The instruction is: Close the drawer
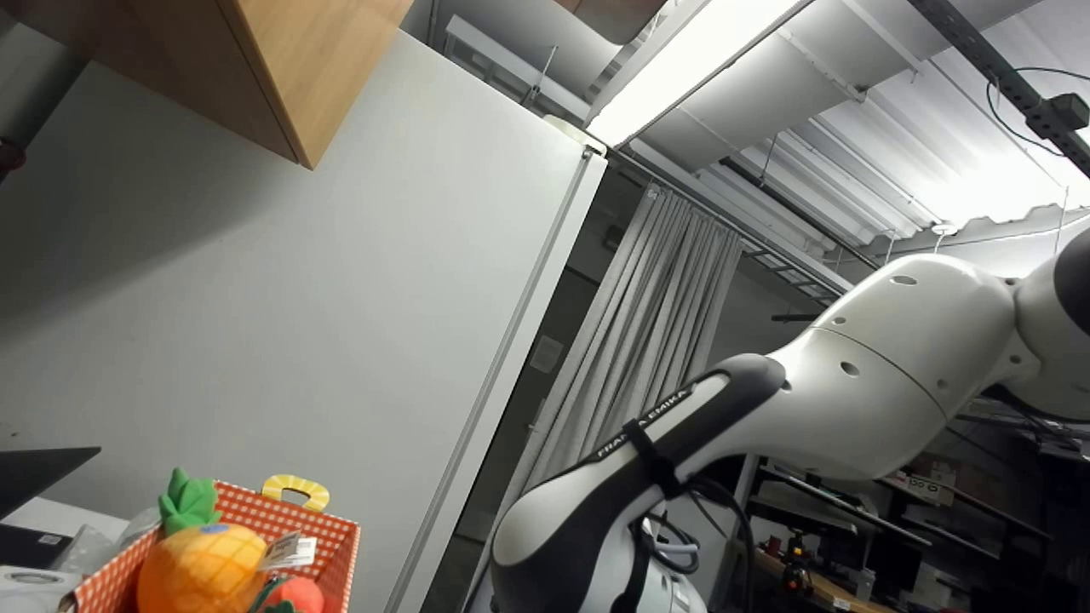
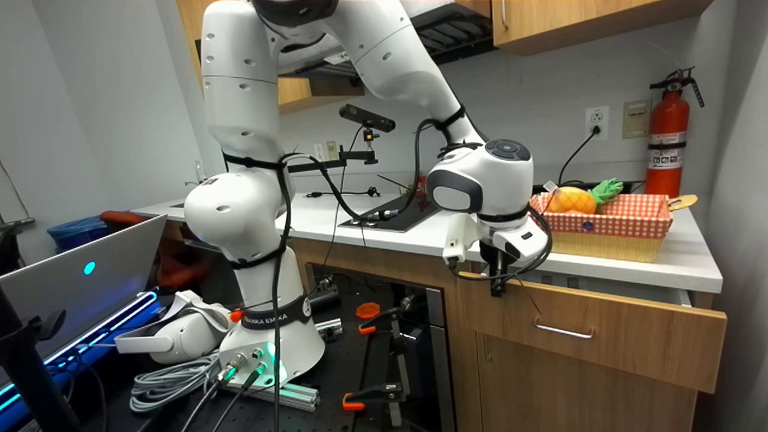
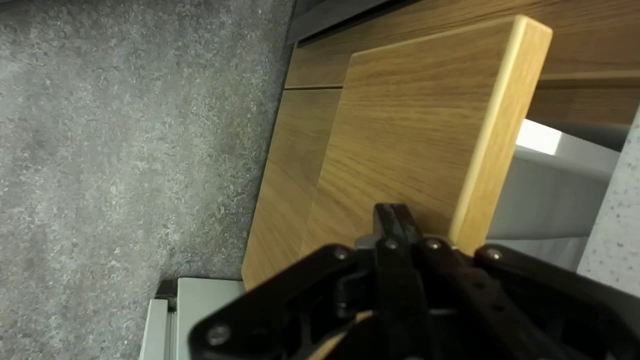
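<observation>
The drawer [image 2: 621, 339] juts partway out under the counter [image 2: 690, 264]. The gripper [image 3: 392, 212] points down outside the drawer's front, near one end, just beside the top edge; its fingers are together, holding nothing. Whether they touch the wood is hard to tell. The handle [image 2: 564, 331] sits lower, farther along. In the wrist view the gripper hides part of the drawer, whose inside shows only partly. In an exterior view the arm [image 1: 869, 383] is cut off at the right edge.
</observation>
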Tool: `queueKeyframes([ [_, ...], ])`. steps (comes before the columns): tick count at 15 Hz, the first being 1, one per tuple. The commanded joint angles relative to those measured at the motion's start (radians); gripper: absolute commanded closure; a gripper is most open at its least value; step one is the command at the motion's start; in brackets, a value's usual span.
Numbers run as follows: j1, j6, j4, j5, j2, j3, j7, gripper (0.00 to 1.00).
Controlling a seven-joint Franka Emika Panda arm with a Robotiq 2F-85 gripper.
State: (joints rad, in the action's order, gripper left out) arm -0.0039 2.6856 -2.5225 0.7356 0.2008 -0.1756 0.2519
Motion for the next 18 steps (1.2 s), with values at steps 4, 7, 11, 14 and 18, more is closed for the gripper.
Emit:
queueKeyframes([
  [4,0.032,0.063,0.008,0.113,0.013,-0.029,-0.023,1.0],
  [7,0.035,0.102,0.018,0.177,0.027,-0.059,-0.024,1.0],
  [11,0.045,0.15,0.035,0.246,0.05,-0.103,-0.044,1.0],
  [14,0.038,0.142,0.046,0.258,0.056,-0.119,-0.05,1.0],
  [18,0.023,0.125,0.056,0.225,0.051,-0.108,-0.05,1.0],
])
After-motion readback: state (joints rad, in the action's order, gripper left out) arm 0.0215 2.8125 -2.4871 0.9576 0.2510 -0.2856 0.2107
